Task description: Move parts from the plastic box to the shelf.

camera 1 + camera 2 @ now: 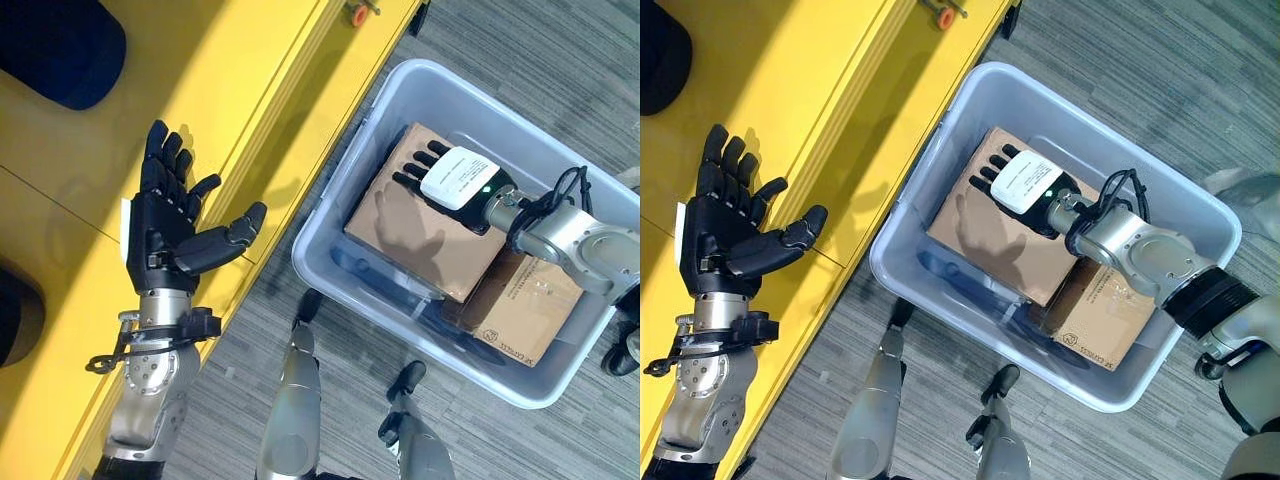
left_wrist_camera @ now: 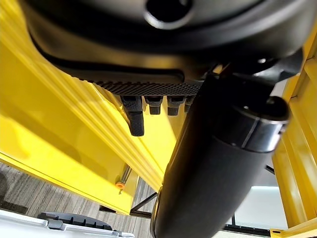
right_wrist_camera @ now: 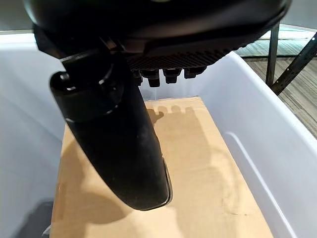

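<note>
A brown cardboard box lies in the pale grey plastic box (image 1: 400, 85) at the frame's right, above a second carton (image 1: 525, 300). The right hand (image 1: 455, 180) hovers over it, fingers straight. The left hand (image 1: 165, 225) spreads open above the yellow shelf (image 1: 70, 180) at left.

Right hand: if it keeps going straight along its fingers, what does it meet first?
Probably the top of the upper cardboard box. The right hand hovers open above the upper cardboard box, fingers slanting down towards its top. How high it sits above the cardboard is unclear.
</note>
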{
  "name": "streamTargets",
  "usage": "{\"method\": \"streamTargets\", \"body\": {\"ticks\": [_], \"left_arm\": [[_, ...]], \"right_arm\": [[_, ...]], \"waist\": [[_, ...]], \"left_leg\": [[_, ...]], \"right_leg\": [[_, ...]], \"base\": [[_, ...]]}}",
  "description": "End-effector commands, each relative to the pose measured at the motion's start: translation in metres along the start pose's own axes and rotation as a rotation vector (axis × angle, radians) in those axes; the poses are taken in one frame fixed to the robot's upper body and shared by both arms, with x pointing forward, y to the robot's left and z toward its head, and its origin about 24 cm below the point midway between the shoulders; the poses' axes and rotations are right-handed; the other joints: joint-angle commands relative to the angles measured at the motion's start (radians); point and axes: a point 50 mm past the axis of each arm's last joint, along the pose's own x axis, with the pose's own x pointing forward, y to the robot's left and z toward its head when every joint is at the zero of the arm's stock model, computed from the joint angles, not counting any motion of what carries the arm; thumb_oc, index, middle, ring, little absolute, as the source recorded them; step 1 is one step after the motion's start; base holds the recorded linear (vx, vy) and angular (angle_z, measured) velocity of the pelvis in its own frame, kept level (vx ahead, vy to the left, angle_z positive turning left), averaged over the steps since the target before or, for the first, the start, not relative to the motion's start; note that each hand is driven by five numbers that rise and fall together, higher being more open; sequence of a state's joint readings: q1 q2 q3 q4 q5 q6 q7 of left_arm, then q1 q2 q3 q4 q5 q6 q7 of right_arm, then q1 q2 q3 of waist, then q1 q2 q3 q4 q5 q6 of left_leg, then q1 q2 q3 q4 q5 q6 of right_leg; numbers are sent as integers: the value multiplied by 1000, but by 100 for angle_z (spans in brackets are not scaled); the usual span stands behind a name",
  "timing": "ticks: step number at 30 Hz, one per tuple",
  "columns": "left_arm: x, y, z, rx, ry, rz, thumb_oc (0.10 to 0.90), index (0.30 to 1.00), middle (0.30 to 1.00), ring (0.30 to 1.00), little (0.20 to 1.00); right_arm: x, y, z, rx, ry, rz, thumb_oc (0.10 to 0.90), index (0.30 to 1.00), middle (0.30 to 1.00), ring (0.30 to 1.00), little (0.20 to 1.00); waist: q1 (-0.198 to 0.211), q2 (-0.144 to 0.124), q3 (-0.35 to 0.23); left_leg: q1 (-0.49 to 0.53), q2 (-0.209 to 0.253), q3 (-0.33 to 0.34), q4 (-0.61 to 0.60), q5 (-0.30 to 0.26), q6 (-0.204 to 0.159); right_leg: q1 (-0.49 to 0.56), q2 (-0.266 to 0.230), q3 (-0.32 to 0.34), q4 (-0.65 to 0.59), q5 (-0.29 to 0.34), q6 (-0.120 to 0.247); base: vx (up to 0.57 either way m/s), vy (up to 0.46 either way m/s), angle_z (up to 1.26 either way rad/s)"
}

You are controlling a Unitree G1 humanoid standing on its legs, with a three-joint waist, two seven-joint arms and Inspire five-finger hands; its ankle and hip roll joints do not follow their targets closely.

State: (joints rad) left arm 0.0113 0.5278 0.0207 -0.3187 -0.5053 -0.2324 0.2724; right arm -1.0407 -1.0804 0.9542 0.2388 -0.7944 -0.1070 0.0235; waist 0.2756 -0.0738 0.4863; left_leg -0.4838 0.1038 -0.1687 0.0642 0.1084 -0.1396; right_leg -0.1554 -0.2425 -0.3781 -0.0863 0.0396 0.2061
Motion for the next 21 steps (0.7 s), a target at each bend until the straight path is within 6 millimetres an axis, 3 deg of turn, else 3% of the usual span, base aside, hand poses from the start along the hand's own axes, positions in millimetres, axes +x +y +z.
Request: {"method": "streamTargets", "body": {"ticks": [1,10,21], "left_arm": [[4,-16,12,-26,-65,-86,900,1000,1000,1000,1000],[3,-16,10,-32,-50,-88,900,1000,1000,1000,1000],[1,-12,12,-25,-44,-91,900,1000,1000,1000,1000]], "right_arm": [[2,-43,-15,-24,46,-179,900,1000,1000,1000,1000],[-1,-39,-16,-6,55,-172,900,1000,1000,1000,1000],[-15,-54,-24,1,72,-236,900,1000,1000,1000,1000]], "waist": [[-37,-30,1],[-47,-31,-22],[-55,-32,-39]], "left_leg": [[-10,25,46,-68,94,-25],[16,32,59,-73,93,-24],[18,33,68,-74,97,-25]], "right_leg": [[202,52,16,66,-244,-41],[217,54,33,59,-236,-38],[223,53,45,46,-228,-38]], "base": [[0,0,0],[-14,8,-3],[-23,6,-4]]}}
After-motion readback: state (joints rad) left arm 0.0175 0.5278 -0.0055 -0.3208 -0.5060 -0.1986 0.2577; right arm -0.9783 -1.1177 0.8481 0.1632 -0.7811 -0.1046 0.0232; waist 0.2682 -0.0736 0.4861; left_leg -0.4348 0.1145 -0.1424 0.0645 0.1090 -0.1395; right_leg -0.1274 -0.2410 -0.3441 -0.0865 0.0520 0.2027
